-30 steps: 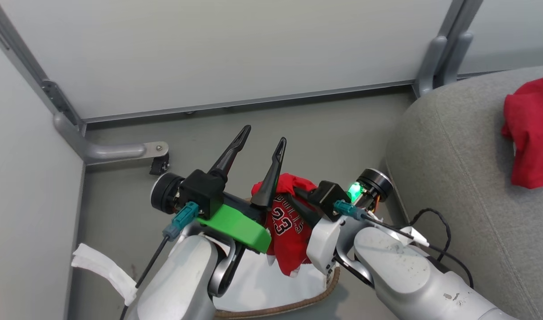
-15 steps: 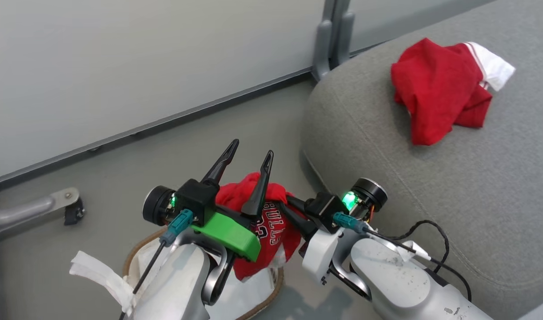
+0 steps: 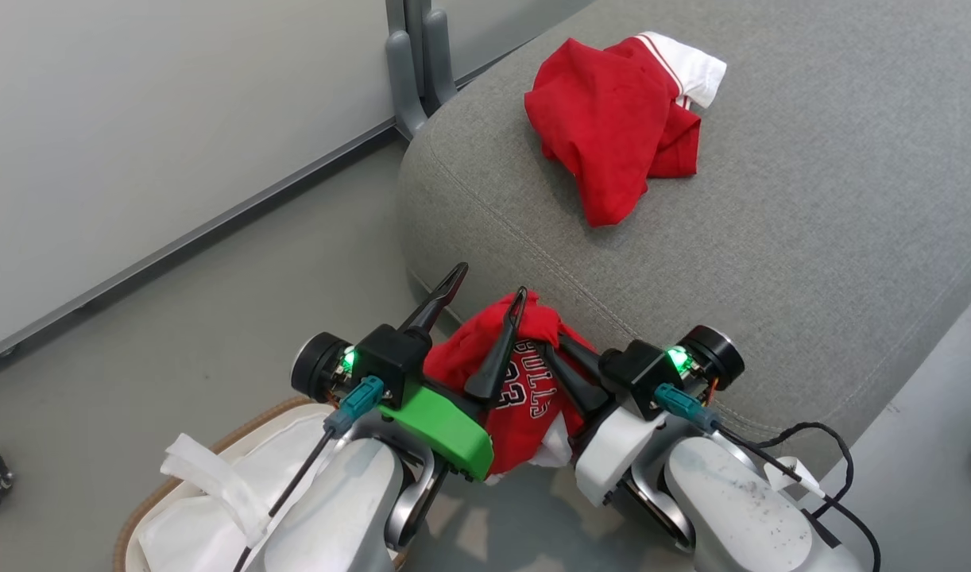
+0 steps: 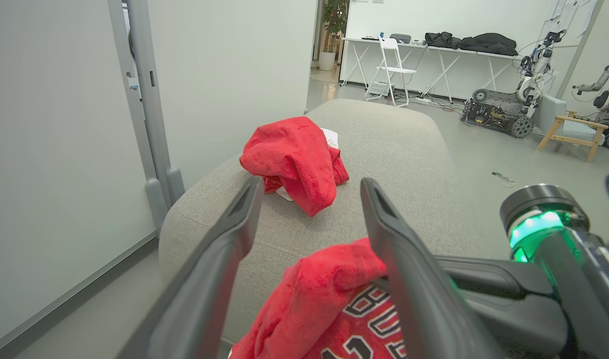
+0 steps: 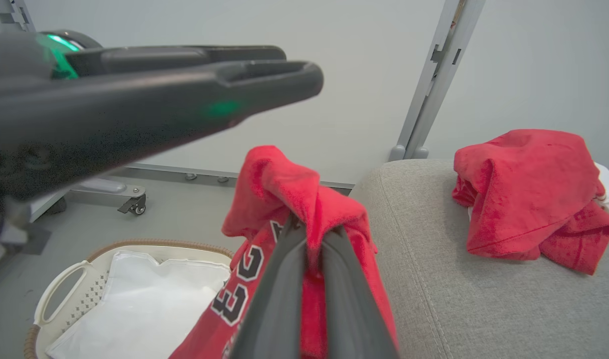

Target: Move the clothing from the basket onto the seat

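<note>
Right tool [image 5: 309,237] clamps one jersey [image 3: 525,401] — one garment [image 3: 609,135] on seat [image 3: 771,278].

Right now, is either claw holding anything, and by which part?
The right gripper pinches the BULLS jersey by a bunched upper fold; the left gripper holds nothing.

Each hand has two long, tapering black fingers with slotted tips, the left hand [image 3: 489,281] and the right hand [image 3: 551,346] alike. Behind each sits a boxy black block [image 3: 386,357] and a round black cap [image 3: 315,365] with a silver rim, lit by a small green light [image 3: 347,359]. A bright green plastic bracket [image 3: 442,421] sits under the left wrist. Teal connectors [image 3: 358,395] feed thin black cables [image 3: 283,498]. The forearms [image 3: 732,516] are smooth pale grey. The right one is scuffed, and its cable carries a white tag [image 3: 787,475].
</note>
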Robot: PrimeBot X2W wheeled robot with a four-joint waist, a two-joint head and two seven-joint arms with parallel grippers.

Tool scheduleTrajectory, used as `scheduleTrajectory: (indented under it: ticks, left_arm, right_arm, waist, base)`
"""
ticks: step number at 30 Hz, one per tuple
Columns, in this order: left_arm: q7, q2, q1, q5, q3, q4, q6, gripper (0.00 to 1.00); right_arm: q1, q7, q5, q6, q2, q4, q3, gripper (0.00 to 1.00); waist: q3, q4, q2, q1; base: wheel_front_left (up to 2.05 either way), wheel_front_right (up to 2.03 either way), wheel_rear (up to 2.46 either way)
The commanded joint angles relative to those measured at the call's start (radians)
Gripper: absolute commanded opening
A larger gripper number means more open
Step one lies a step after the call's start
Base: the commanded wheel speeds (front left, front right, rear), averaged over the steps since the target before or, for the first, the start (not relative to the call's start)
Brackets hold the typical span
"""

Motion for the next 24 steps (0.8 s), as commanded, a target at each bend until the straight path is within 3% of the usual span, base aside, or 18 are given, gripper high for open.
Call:
scheduleTrajectory:
  ticks: [1, 5, 11, 24]
  left_arm:
    - [0.000, 0.006, -0.019, -0.002, -0.007, 0.005, -0.004, 1.00]
    - [0.000, 0.006, -0.037, -0.004, -0.026, 0.012, -0.004, 1.00]
    - [0.000, 0.027, -0.053, 0.010, -0.030, 0.006, -0.004, 1.00]
    - [0.000, 0.092, -0.056, 0.056, 0.028, -0.043, -0.004, 1.00]
  right_arm:
    - [0.012, 0.000, -0.021, -0.001, 0.001, -0.028, -0.016, 0.00]
    - [0.021, 0.000, -0.056, -0.001, -0.035, -0.103, -0.082, 0.00]
    - [-0.094, 0.000, -0.101, -0.001, -0.127, -0.171, -0.183, 0.00]
    - [-0.483, 0.000, -0.194, -0.002, -0.323, -0.102, -0.346, 0.00]
  waist:
    - [0.025, -0.019, -0.0001, 0.0000]
    - [0.048, -0.023, -0.0001, 0.0000]
    - [0.102, -0.023, -0.0001, 0.0000]
    - [0.251, 0.001, -0.0001, 0.0000]
  base:
    - [0.00, 0.00, 0.00]
    - [0.00, 0.00, 0.00]
    - [0.00, 0.00, 0.00]
    - [0.00, 0.00, 0.00]
